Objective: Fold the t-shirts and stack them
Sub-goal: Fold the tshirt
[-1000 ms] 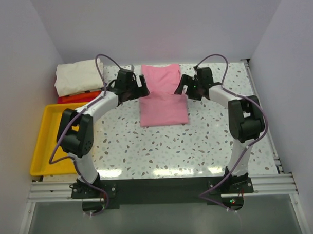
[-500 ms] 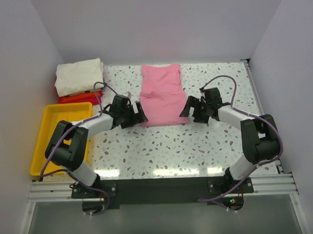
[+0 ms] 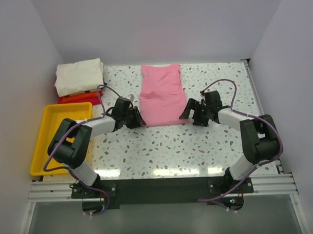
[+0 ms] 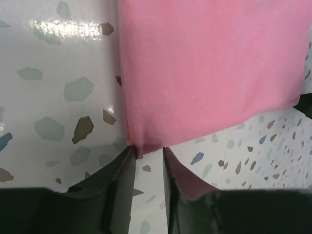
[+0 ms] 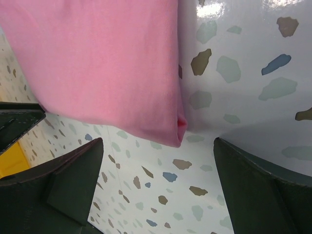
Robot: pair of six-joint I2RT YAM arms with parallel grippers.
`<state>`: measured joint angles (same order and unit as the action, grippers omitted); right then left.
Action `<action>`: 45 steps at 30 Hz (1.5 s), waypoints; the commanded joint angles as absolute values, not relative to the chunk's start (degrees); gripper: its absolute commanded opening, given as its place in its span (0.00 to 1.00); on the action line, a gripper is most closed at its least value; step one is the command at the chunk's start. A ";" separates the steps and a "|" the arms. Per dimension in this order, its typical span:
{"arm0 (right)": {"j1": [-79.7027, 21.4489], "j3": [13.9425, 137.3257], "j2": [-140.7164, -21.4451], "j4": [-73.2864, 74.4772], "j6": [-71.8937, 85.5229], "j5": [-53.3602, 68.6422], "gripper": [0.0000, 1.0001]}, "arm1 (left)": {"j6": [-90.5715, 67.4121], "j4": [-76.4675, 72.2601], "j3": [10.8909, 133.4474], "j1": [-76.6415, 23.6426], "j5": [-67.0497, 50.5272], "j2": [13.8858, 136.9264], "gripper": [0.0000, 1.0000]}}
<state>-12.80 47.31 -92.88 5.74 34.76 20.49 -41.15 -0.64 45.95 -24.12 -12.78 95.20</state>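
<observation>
Left wrist cam first: the left gripper [image 4: 147,158] had its fingers [image 4: 124,170] pulled in to a narrow gap. The near-left corner of the pink t-shirt [image 4: 204,73] poked just into that gap at the tips. Whether the cloth was really pinched or only sitting there, the shot didn't settle. Over on the other side, the right gripper [image 5: 163,190] stood wide open with one finger either side of the near-right corner. That corner lay just ahead of the tips and touched neither, so that gripper held nothing.

Handling guess: light, floppy cloth, a few layers thick along that folded edge. It'd probably sag and slide apart if only the top layer got grabbed. Best bet looked like biting both near corners deep enough to catch every layer, then lifting evenly.

Past the fingertips the shirt ran away from both grippers as a smooth pink rectangle lying flat on the speckled table [image 4: 63,87], slightly pinched in partway along, with a few soft creases. Well beyond the left fingers and off to their left, a folded cream-white t-shirt [image 3: 79,76] sat on top of a red-orange t-shirt [image 3: 77,98]. The yellow tray [image 3: 44,146] was behind and left of those fingers.
</observation>
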 commanded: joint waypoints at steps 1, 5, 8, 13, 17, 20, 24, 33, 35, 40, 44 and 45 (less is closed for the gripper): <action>-12.83 46.76 -92.37 3.34 35.51 21.09 0.98 | -40.87 -3.87 45.44 -24.61 -13.97 96.50 0.29; -12.74 47.11 -93.16 2.81 35.77 21.36 0.98 | -40.61 -2.99 45.53 -24.70 -13.36 97.47 0.16; -12.74 47.37 -93.51 2.29 36.12 21.44 0.97 | -40.52 -2.55 45.00 -24.70 -12.31 97.30 0.00; -12.83 48.07 -94.83 2.46 36.12 21.71 0.89 | -40.34 -2.20 43.86 -24.70 -10.20 95.89 0.00; -12.74 48.25 -95.89 2.64 36.56 20.92 0.80 | -40.08 -1.93 43.59 -24.70 -9.41 95.27 0.00; -12.83 47.90 -96.59 2.73 36.47 20.74 0.70 | -39.99 -1.76 43.42 -24.70 -9.14 95.01 0.00; -12.83 47.46 -97.29 2.55 35.78 20.74 0.61 | -39.99 -1.58 43.33 -24.70 -8.96 95.19 0.00; -12.83 48.78 -100.63 2.46 34.28 19.43 0.46 | -39.73 -1.32 42.89 -24.70 -7.82 94.75 0.00; -12.74 48.95 -100.81 2.55 34.10 19.34 0.42 | -39.81 -1.14 42.89 -24.70 -7.65 94.92 0.00; -12.74 47.90 -99.59 2.81 34.02 19.95 0.22 | -39.81 -0.79 42.89 -24.70 -7.73 95.01 0.00; -12.74 45.54 -97.56 3.87 33.23 20.04 0.15 | -40.60 -0.88 41.58 -24.96 -6.86 93.78 0.00; -12.83 45.01 -97.12 4.13 32.96 20.21 0.13 | -40.87 -0.88 40.96 -25.13 -6.86 93.34 0.00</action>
